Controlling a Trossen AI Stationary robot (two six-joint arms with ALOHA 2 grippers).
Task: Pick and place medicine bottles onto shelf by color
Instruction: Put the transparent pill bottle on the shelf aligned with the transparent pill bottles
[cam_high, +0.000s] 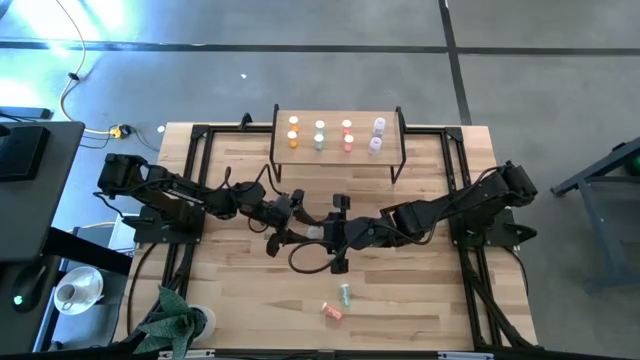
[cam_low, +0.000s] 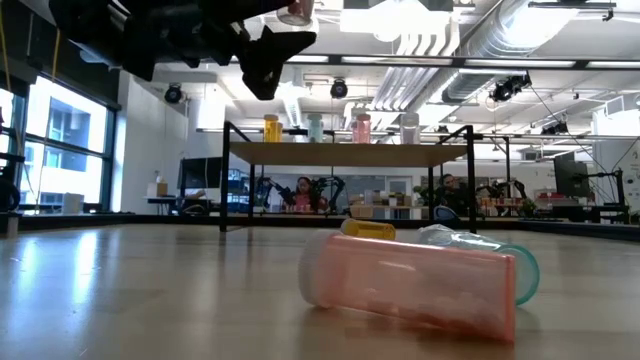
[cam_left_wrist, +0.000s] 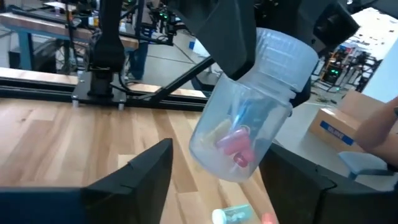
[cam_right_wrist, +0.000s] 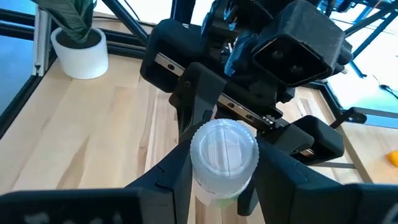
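Mid-table handoff – the right gripper (cam_right_wrist: 214, 180) is clamping a clear bottle (cam_left_wrist: 249, 112) by its cap, while the left gripper (cam_left_wrist: 214, 180) is sitting open around it.

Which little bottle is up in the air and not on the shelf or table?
The clear bottle: the right gripper pinches it above the table. The others stand on the shelf or lie on the table.

Wood table (cam_high: 250, 290) w/ black frame rails. Potted plant in white pot (cam_high: 185, 322) at near-left corner. Yellow cable (cam_high: 68, 80) on grey floor, left. Cardboard box (cam_left_wrist: 339, 127) off to the side; people seated in the background.
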